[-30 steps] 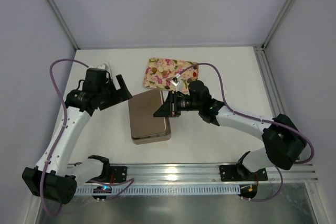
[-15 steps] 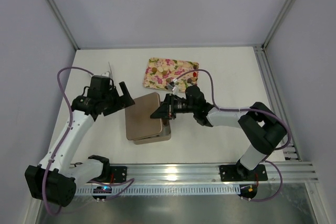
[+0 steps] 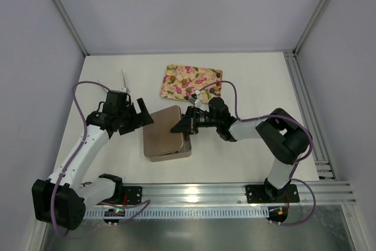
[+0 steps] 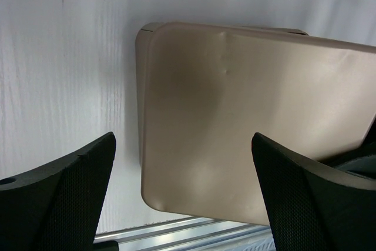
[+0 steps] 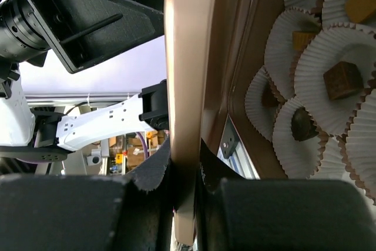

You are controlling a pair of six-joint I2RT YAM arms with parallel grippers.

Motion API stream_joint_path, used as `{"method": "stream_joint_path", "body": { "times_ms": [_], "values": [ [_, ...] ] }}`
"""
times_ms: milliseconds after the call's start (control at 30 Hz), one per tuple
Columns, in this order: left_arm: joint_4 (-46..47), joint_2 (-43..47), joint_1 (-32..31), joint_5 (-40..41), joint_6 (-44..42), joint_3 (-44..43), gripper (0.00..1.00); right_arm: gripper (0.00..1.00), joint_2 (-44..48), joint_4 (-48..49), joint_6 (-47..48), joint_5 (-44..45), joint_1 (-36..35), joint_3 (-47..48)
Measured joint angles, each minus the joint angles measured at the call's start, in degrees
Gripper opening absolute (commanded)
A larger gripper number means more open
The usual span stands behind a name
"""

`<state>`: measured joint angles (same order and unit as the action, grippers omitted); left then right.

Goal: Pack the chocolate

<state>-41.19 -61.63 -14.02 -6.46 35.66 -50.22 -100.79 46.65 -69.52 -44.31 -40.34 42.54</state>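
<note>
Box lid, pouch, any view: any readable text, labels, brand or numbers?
None readable.
The box lid is plain tan-gold, no print.
The floral pouch shows a flower pattern only.
The paper cups and chocolate bear no marks.
Background clutter in the right wrist view is too blurred to read.

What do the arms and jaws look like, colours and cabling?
Matching pair: the left arm and right arm have white link shells with black joint housings and bases. A purple cable loops along each. The jaws are black and wedge-shaped, with finely dimpled inner faces.
</note>
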Motion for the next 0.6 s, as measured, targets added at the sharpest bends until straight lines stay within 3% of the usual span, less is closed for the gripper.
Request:
{"method": "stream_joint_path", "body": {
  "times_ms": [600],
  "values": [
    [5.88,-3.56,-1.38,-3.69,0.52,6.01,0.93,0.05,-3.78,8.24,-3.74,-2.60,3.34,-3.26]
  ]
}}
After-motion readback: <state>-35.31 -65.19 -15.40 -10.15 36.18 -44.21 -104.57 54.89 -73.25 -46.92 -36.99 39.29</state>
